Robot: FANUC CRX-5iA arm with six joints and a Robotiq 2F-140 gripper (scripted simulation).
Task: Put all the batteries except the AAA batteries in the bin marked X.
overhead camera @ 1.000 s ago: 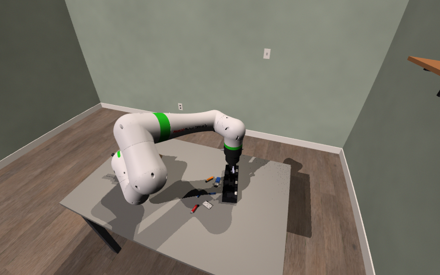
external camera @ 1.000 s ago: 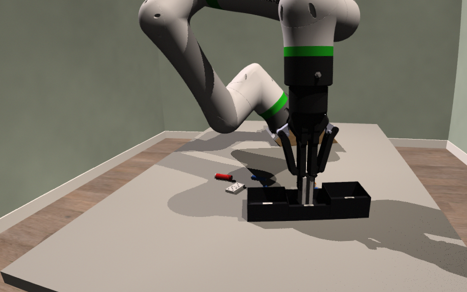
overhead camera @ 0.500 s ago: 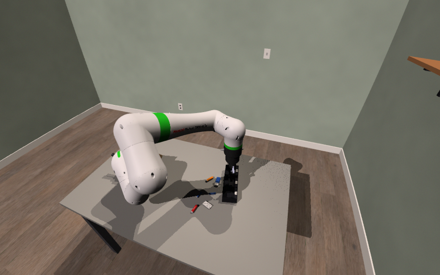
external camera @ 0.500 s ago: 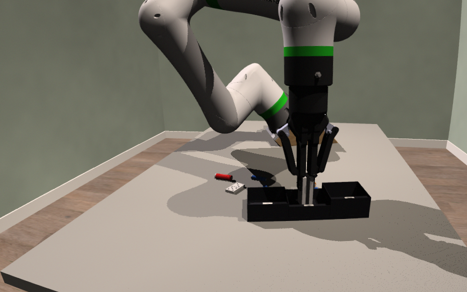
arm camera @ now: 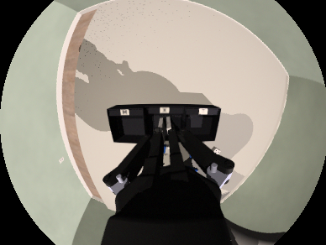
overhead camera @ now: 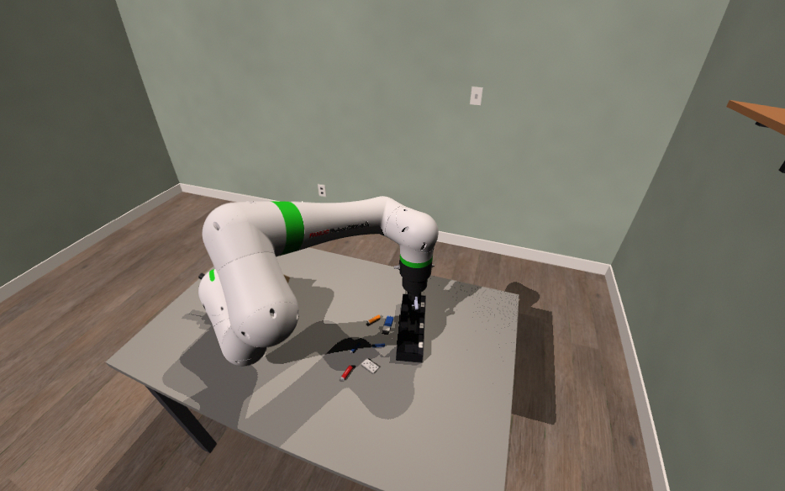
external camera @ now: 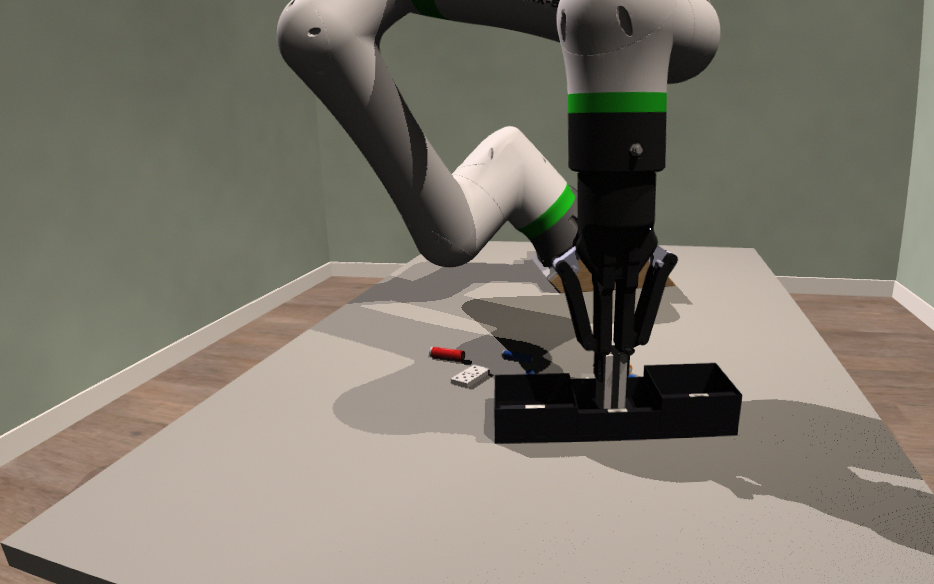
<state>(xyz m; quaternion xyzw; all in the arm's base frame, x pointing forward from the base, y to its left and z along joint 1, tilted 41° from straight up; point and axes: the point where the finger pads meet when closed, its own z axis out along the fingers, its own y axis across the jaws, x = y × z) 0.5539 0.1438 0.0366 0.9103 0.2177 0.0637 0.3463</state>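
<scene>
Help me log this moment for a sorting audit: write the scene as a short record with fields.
end effector: shut, pointing straight down, fingertips at the middle bin; nothing plainly seen between them
bins: three black ones in a row, flat on the table; marks unreadable
red battery: lying on the table, outside the bins
white dotted tile: beside the red battery
orange battery: on the table near the bins
thin blue batteries: on the table, in shadow

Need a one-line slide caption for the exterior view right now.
Gripper, jaws shut, reaches into the middle of three black bins; red battery and domino lie on the table.
</scene>
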